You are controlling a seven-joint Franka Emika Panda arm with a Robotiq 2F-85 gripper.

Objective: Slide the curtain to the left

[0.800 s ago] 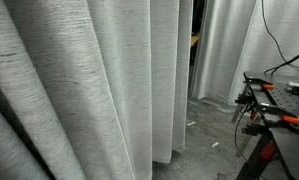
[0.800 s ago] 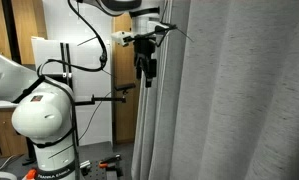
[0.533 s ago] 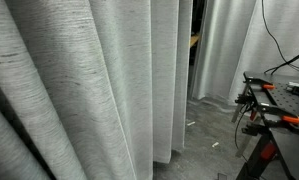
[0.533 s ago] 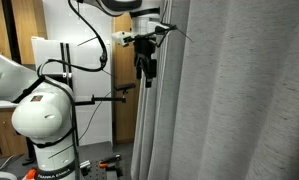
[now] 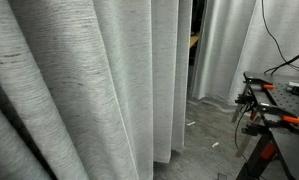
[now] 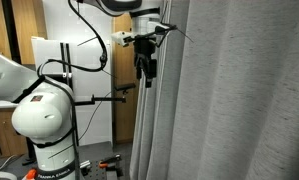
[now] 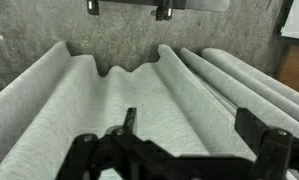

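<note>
The curtain (image 5: 79,90) hung floor-length, its long axis vertical and its deep folds running straight down, filling most of an exterior view and spreading before my wrist camera. My pincer (image 6: 142,70) pointed downward just beside its edge, fingertips (image 7: 164,12) spread apart, grasping nothing.

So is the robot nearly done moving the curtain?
Not really. The curtain hangs spread out in deep folds, so no sliding looks done. In hand: the pincer hovers right beside the curtain's edge, and in the wrist view it looks open, gripping nothing. Left to do: grab the fabric and slide it to the left.
</note>
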